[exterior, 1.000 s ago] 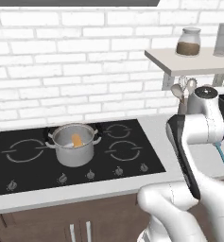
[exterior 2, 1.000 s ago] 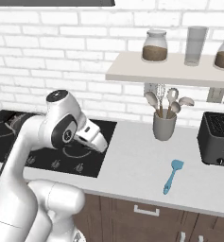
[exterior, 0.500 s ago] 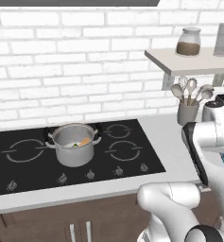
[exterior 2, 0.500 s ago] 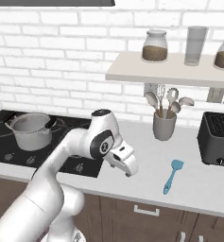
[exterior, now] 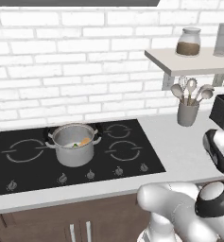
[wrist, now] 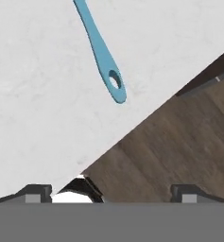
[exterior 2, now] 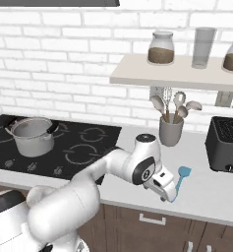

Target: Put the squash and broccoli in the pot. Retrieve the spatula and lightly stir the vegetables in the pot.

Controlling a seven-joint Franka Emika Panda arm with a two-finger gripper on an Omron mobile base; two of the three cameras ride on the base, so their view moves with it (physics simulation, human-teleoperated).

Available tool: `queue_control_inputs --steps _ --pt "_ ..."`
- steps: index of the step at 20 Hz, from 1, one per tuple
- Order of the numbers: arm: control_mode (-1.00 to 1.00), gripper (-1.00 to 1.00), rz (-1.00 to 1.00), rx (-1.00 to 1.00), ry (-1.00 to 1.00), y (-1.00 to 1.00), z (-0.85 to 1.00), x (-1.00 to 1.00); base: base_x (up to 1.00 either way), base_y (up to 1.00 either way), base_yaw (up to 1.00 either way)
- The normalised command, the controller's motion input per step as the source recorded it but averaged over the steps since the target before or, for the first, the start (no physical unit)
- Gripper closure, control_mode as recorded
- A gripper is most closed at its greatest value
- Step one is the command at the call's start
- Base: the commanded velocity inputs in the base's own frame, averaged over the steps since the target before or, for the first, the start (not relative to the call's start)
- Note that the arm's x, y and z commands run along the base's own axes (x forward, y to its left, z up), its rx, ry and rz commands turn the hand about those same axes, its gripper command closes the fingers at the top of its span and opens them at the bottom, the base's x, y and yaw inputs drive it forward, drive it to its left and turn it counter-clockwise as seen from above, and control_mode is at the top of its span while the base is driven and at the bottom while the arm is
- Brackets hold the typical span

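Dark finger tips of the end effector [wrist: 111, 191] stand wide apart and empty, just above the worktop's [wrist: 33, 94] front edge. The teal spatula [wrist: 102, 54] lies flat just beyond. Squash [exterior: 85, 141] and broccoli [exterior: 75, 145] sit inside the steel pot [exterior: 74, 152] on the hob [exterior: 125, 156].

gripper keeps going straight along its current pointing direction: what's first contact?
Probably the counter near its front edge, short of the spatula handle end. The gripper points down at that edge with open fingers; it might just clear the edge toward the floor.
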Motion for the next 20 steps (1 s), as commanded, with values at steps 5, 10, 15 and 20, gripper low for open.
queue_control_inputs --steps 5,10,15,20 --pt "-1.00 -1.00 0.00 0.06 0.01 -0.73 -0.38 0.61 0.00 0.00 0.00" --pt "-1.00 -1.00 0.03 0.03 0.01 -0.48 -0.45 0.53 0.00 0.00 0.00" --pt "-1.00 -1.00 0.04 0.02 0.02 -0.29 -0.45 0.39 0.00 0.00 0.00" --pt "-1.00 1.00 0.00 0.00 0.00 -0.04 -0.44 0.17 0.00 0.00 0.00"
